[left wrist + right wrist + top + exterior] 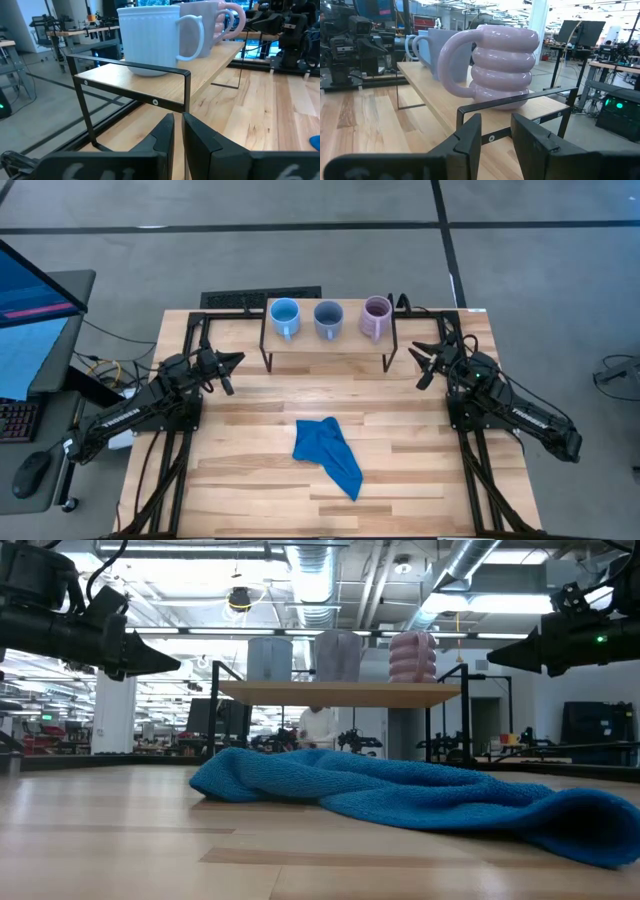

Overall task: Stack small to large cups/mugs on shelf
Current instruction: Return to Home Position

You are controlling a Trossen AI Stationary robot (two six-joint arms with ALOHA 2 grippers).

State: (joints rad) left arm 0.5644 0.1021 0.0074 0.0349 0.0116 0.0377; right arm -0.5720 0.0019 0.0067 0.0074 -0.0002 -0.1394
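Three mugs stand upright in a row on the low wooden shelf (330,348) at the table's far side: a light blue mug (285,317) on the left, a grey-blue mug (328,318) in the middle and a pale purple ribbed mug (376,317) on the right. My left gripper (236,360) hovers left of the shelf's left end, shut and empty, facing the light blue mug (150,37). My right gripper (418,365) hovers right of the shelf's right end, open and empty, facing the purple mug (502,65).
A crumpled blue cloth (328,452) lies on the tabletop in front of the shelf, between the two arms. The shelf's thin black legs (187,92) stand close before each gripper. A monitor and a keyboard stand beyond the table's left edge.
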